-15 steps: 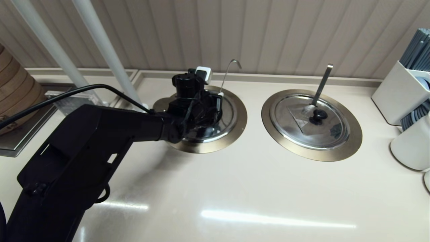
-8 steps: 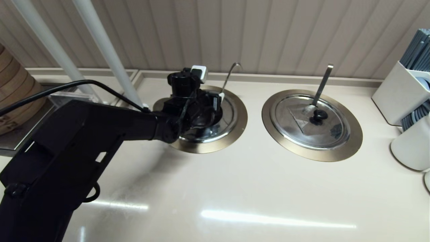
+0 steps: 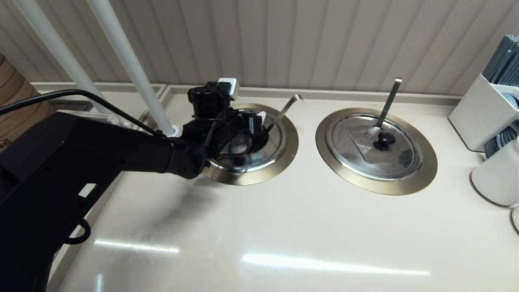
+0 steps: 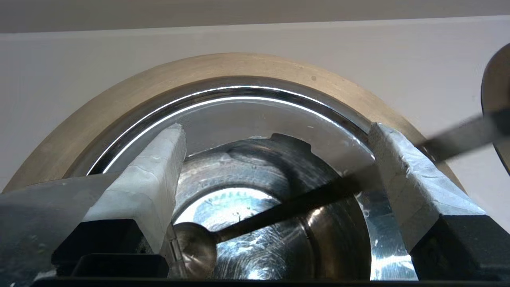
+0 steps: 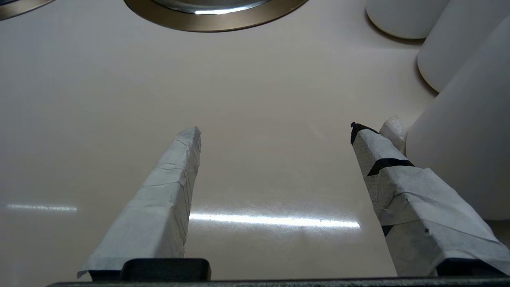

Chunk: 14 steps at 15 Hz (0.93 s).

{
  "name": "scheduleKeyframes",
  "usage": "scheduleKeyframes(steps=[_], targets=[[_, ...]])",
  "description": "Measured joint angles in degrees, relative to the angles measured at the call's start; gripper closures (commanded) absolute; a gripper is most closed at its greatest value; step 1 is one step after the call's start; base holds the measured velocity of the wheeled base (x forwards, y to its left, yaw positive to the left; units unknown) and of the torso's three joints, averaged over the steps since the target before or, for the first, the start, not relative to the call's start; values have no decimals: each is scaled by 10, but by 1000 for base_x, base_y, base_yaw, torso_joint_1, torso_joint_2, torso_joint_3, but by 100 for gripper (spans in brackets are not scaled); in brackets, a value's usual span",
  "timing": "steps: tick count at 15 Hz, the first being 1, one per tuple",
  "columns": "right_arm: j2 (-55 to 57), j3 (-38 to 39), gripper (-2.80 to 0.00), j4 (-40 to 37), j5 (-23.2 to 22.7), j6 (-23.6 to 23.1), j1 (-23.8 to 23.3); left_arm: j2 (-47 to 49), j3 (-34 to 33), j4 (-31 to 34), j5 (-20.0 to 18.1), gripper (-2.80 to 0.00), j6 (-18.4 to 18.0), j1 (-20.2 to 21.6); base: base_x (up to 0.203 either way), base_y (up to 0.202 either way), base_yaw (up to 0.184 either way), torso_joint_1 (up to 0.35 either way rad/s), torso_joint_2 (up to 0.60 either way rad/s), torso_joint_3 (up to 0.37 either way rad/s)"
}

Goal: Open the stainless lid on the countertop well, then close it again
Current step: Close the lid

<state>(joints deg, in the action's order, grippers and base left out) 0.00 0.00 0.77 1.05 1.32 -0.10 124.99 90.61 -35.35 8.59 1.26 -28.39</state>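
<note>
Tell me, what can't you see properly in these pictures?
- Whether the stainless lid is on or off the countertop well: in the head view, the left gripper and its wrist cover the middle.
- The ladle: its handle end is blurred in the head view.
- The right gripper: outside the head view, so its place is unclear.
- The white containers: cut off by the head view's edge.

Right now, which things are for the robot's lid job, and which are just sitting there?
For the job: stainless lid, countertop well, hooked ladle, left gripper over the well.
Just there: other lid, straight ladle, white containers, right gripper parked above the counter.
</note>
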Motion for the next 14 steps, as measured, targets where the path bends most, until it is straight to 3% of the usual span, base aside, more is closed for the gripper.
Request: scheduleKeyframes(steps=[8, 11, 14], targets=[[0, 0, -280, 0, 0, 0, 0, -102, -128, -5, -2, -280, 56, 41, 0, 0, 0, 0, 0, 0], [0, 0, -280, 0, 0, 0, 0, -151, -201, -5, -3, -280, 94, 66, 0, 0, 0, 0, 0, 0], [0, 0, -280, 0, 0, 0, 0, -192, -278, -42, -20, -280, 161, 90, 0, 0, 0, 0, 0, 0]])
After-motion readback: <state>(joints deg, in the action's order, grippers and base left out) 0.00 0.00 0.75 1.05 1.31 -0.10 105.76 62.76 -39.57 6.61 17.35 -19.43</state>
